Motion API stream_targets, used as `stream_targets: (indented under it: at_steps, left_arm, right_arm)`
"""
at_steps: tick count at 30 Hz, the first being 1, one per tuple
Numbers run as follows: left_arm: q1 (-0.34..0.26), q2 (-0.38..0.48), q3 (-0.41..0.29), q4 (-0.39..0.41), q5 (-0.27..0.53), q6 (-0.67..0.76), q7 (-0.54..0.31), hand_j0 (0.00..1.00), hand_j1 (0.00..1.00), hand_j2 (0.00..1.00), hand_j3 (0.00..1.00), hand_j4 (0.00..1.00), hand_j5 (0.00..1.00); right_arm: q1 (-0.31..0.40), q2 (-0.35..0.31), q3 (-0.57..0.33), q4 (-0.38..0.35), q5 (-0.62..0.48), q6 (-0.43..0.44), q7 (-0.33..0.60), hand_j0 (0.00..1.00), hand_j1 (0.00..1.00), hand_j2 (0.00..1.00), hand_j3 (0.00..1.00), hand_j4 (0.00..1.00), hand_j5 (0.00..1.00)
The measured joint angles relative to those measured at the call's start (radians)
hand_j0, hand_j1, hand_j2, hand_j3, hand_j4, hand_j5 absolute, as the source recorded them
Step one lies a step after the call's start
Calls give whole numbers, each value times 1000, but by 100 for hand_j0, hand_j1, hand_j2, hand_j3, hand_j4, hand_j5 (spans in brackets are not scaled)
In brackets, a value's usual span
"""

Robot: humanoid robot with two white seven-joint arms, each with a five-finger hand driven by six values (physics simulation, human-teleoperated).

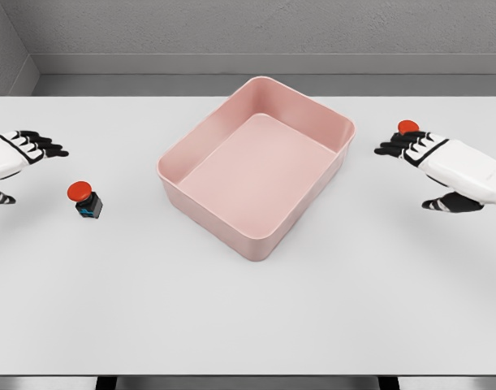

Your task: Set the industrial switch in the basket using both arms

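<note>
Left hand spread and empty at 9 o'clock, near its switch, right hand spread with fingers over a second switch's red cap at 3, pink basket mid-tabletop: I'd close around each body, not the button.

1. I can read no words, numbers, brands or signs anywhere in my view.
2. The red-capped switch near my left hand shows no legible label.
3. The pink basket has plain, unmarked walls.
</note>
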Motion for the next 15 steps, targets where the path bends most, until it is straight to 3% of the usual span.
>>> stream_targets:
  at_steps: [7,13,15]
  left_arm:
    - [-2,-8,-15,-4,-4,0,-1,100,100,100,100,100,100]
    - [-8,-54,-41,-8,-31,0,-1,100,100,100,100,100,100]
    - [-15,-75,-48,-8,-43,0,0,100,100,100,100,100,100]
  right_arm:
    - [-8,-2,-10,1,-2,42,1,100,100,100,100,100,100]
    - [-90,17,-2,5,-6,322,128,100,100,100,100,100,100]
    - [-190,42,22,15,-7,382,191,100,100,100,100,100,100]
